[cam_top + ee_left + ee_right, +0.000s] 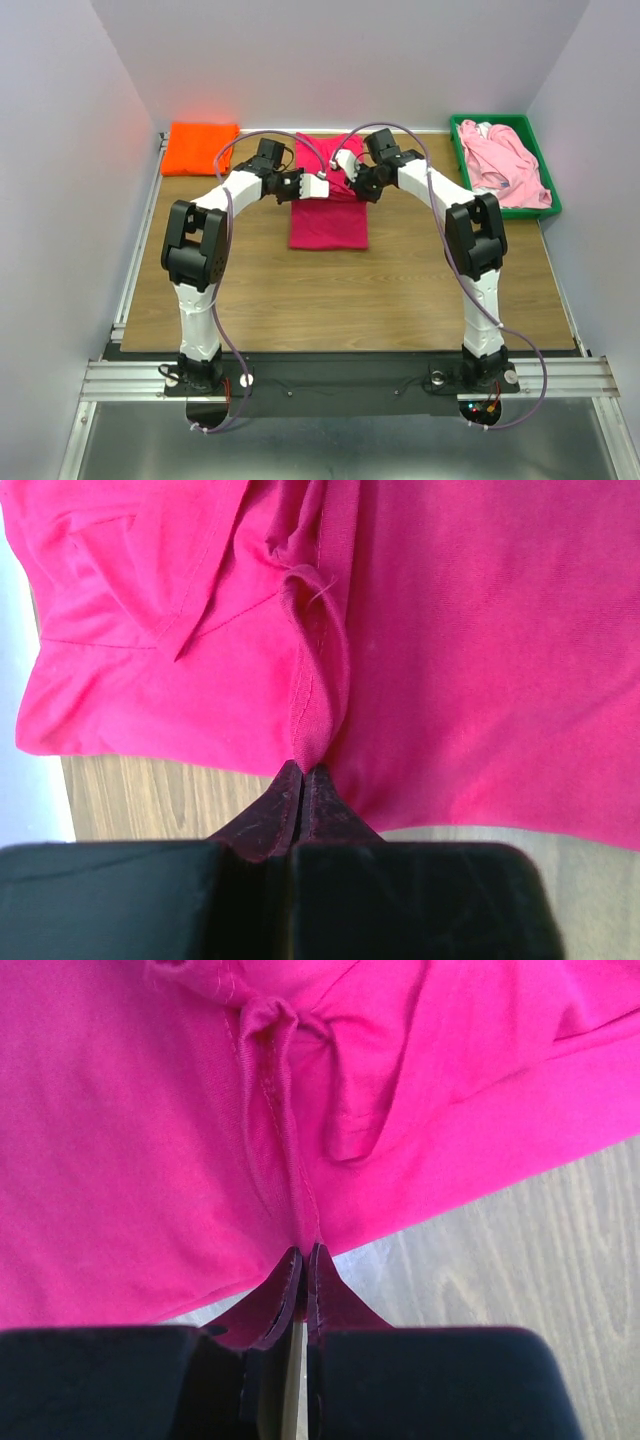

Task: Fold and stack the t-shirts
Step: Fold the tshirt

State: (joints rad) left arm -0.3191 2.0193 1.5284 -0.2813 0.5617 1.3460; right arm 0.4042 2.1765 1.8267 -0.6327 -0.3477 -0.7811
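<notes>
One of three apparently folded (orange t-shirt [201, 147], far-left of bench [300, 290]), crimson t-shirt [328, 225] mid-fold at centre, edge pinched in left pincer [300, 778] and right pincer [303, 1258], pink t-shirt [505, 165] crumpled in tray [500, 121], stacking pending.

A crimson-magenta cloth t-shirt [328, 228], folded into a narrow rectangle, is seen on the brown wooden table [330, 300]. The left gripper [318, 186] and right gripper [350, 185] are set close together over its far half. A folded bright orange t-shirt [200, 147] is placed at the far left corner. A crumpled pale pink t-shirt [503, 165] is held in the green plastic tray [458, 150] at far right.
</notes>
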